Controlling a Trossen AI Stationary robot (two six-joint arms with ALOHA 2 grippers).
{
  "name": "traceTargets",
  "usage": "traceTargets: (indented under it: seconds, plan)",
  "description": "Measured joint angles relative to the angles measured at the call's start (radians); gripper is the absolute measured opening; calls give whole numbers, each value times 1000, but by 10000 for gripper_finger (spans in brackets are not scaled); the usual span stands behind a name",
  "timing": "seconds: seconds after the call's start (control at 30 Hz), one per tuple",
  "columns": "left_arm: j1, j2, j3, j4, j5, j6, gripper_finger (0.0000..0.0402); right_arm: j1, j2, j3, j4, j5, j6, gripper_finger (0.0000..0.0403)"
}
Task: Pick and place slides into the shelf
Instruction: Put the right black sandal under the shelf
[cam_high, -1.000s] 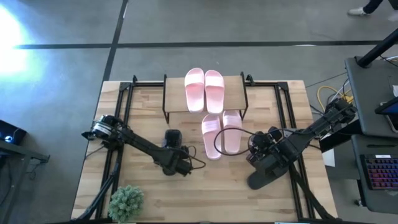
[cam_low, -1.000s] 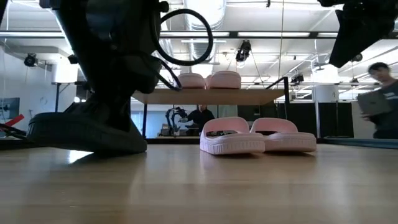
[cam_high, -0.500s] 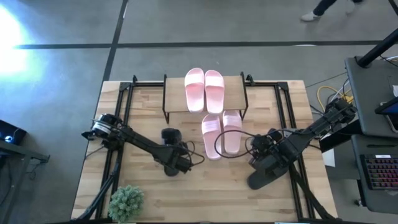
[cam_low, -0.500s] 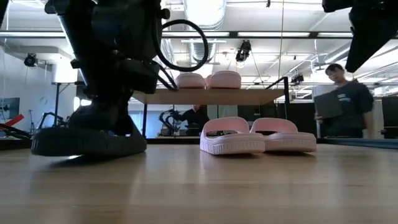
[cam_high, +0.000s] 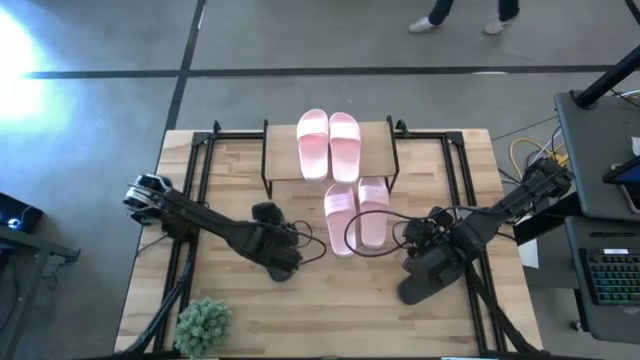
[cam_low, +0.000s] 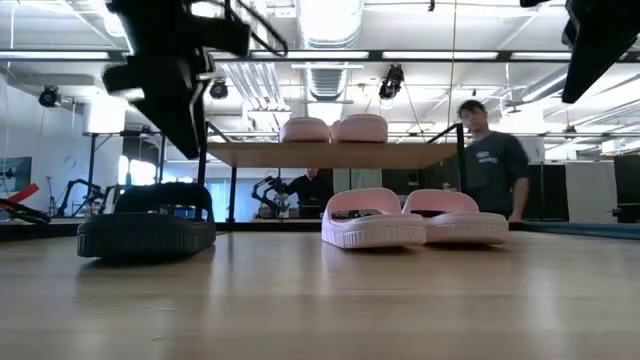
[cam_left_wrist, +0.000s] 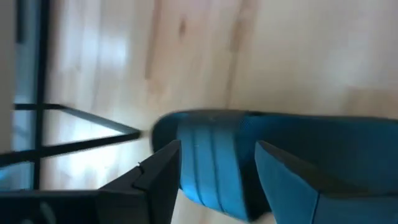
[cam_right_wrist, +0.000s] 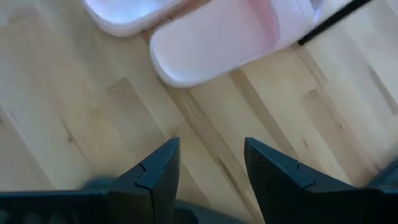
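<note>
A black slide lies flat on its sole on the table, by the shelf's left front leg. My left gripper hangs open just above it, a finger on either side, clear of it. Two pink slides rest on the shelf; two more lie on the table in front of it. My right gripper is raised and open, with bare wood between its fingers. A second black slide lies on the table beneath it.
A small green plant stands at the near left corner. Black frame rails run along the table's left and right sides. A cable loop hangs over the pink slides on the table. A person stands beyond the table.
My left gripper has set the black slide down, opened and let go of it, then risen above it. The slide, tilted in the grip a second ago, now lies flat on the table, a little farther toward the shelf's left leg.
</note>
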Motion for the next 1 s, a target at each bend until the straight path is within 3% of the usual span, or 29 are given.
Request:
traceTargets:
  seconds: [0.13, 0.27, 0.37, 0.43, 0.6, 0.77, 1.0]
  plan:
    - [-21, -80, 8, 22, 126, -3, 192, 1, 1, 38, -127, -97, -3, 171]
    - [-56, -161, 9, 124, 259, -84, 192, 2, 3, 50, -229, -287, 52, 171]
    - [-83, -203, 9, 234, 263, -147, 192, 14, 16, 25, -225, -432, 121, 171]
    - [-106, -216, 9, 291, 231, -158, 191, 33, 44, 7, -216, -471, 152, 171]
    - [-154, -217, 8, 300, 107, -159, 191, 72, 166, -6, -215, -473, 182, 171]
    - [-172, -201, 5, 287, 104, -161, 191, 98, 297, 35, -316, -441, 231, 171]
    - [-186, -196, 4, 284, 115, -228, 191, 148, 449, 141, -310, -391, 245, 175]
